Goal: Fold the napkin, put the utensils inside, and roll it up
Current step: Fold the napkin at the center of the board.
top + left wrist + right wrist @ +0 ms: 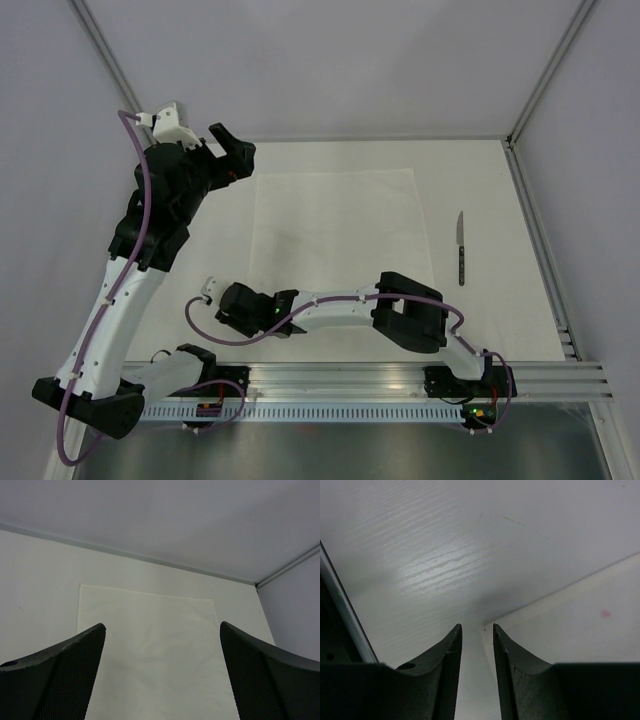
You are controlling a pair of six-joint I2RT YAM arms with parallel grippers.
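Napkin lay spread flat and unfolded on the white table, about mid-table, edges square to the table's sides, only faint creases. The right wrist view showed a small pink speck on the cloth near its near-left corner.

Knife was the one utensil in sight. It lay on bare table to the right of the napkin, apart from it and roughly parallel to its right edge. The blade pointed to the far side, the dark handle toward the arms.

Left gripper was held up off the table near the napkin's far-left corner. Its fingers were spread wide with nothing between them, and the flat napkin showed below through the gap.

Right gripper: the arm was stretched leftward along the near edge, with the gripper low at the napkin's near-left corner. The fingers were drawn close but not meeting, leaving a narrow gap. The corner's tip sat just beyond the fingertips, in line with that gap, and no cloth was seen clamped. Whether a fingertip touched the cloth could not be told.

Purple cables ran along both arms. A green light glowed on the right arm. Both bases sat on an aluminium rail at the near edge.
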